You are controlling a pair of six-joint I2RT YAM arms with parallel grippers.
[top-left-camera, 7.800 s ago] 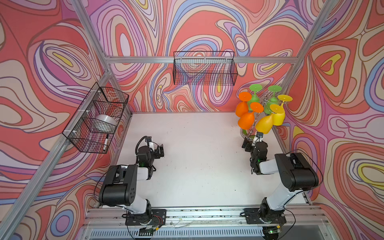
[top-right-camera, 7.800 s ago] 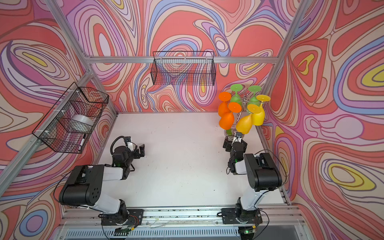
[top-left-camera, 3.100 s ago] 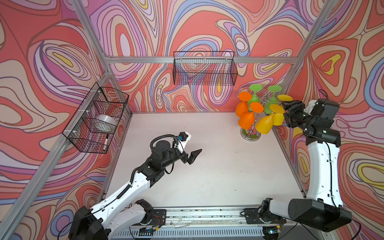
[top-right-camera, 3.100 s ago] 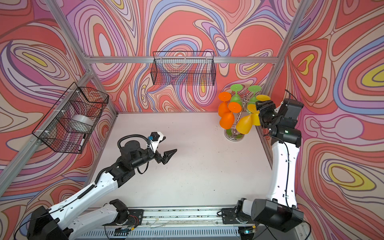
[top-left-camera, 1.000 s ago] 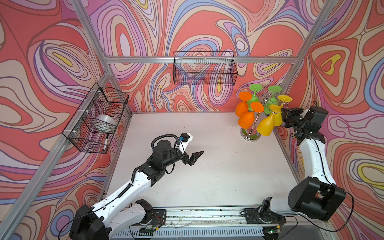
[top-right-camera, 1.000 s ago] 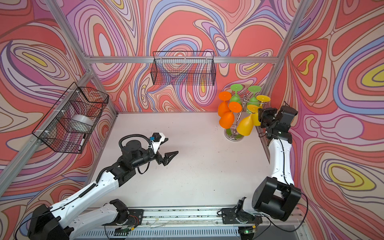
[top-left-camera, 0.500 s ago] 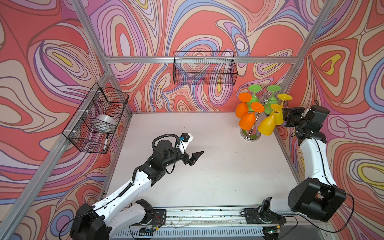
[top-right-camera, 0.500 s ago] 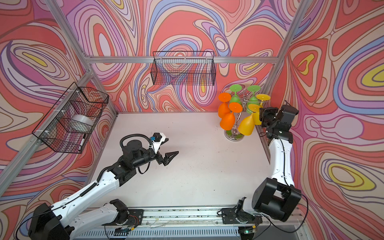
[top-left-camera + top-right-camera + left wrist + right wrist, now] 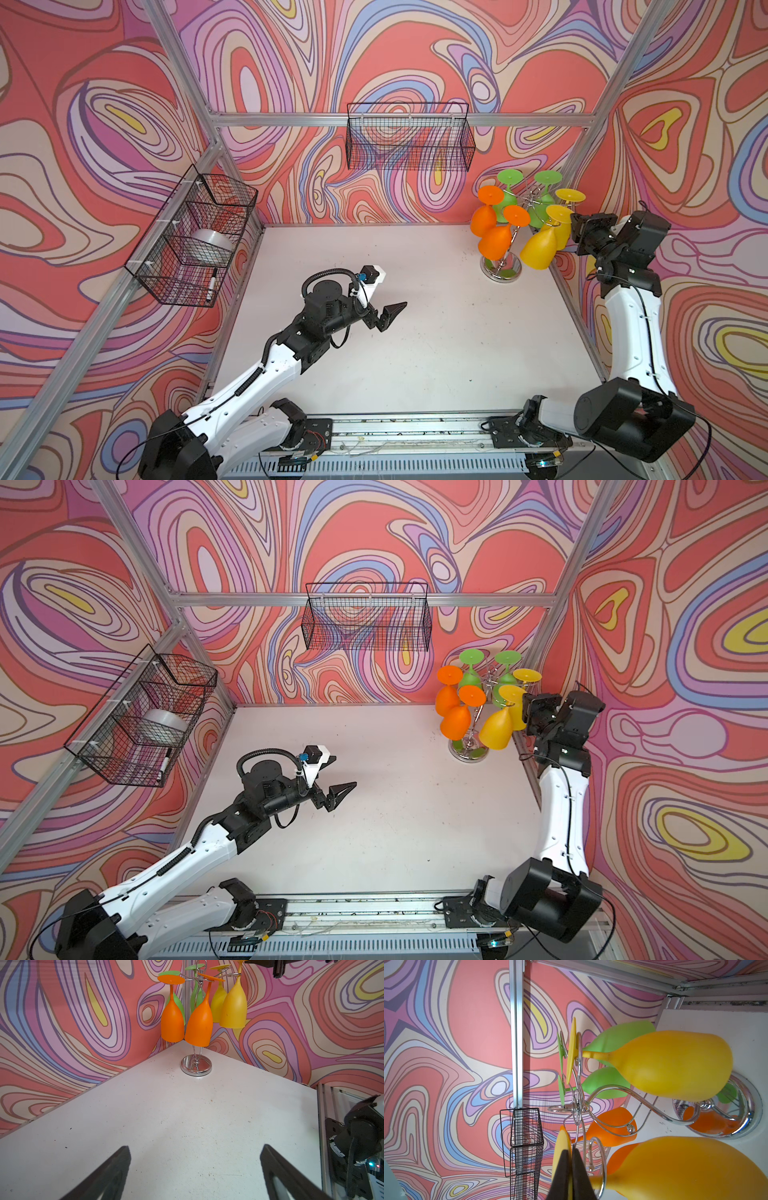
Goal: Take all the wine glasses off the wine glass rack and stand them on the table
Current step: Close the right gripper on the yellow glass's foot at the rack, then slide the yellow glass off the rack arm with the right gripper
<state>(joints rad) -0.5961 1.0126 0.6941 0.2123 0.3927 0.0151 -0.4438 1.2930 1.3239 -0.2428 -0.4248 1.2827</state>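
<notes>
Both arms wore glossy white link shells between chunky black joint housings: the left arm [image 9: 274,365] and the right arm [image 9: 627,332]. A black corrugated cable [image 9: 328,272] looped beside a white camera mount [image 9: 376,276] with a blue connector [image 9: 362,276]. A thin black cable [image 9: 649,345] ran along the right arm's shell. The left gripper [image 9: 195,1147] ended in matte black, wedge-shaped fingers [image 9: 112,1172].

on the table [image 9: 415,353] the rack [image 9: 509,274] stands at upper right, in the back corner, with glasses [image 9: 494,243] hanging round it. the right gripper [image 9: 574,222] is just right of it, at the foot of the front glass [image 9: 538,251]. the left gripper [image 9: 392,316] hangs left of centre. a back basket [image 9: 409,137] is at upper middle. a side basket [image 9: 178,274] at left holds a roll [image 9: 212,245] and a pen [image 9: 211,286].
</notes>
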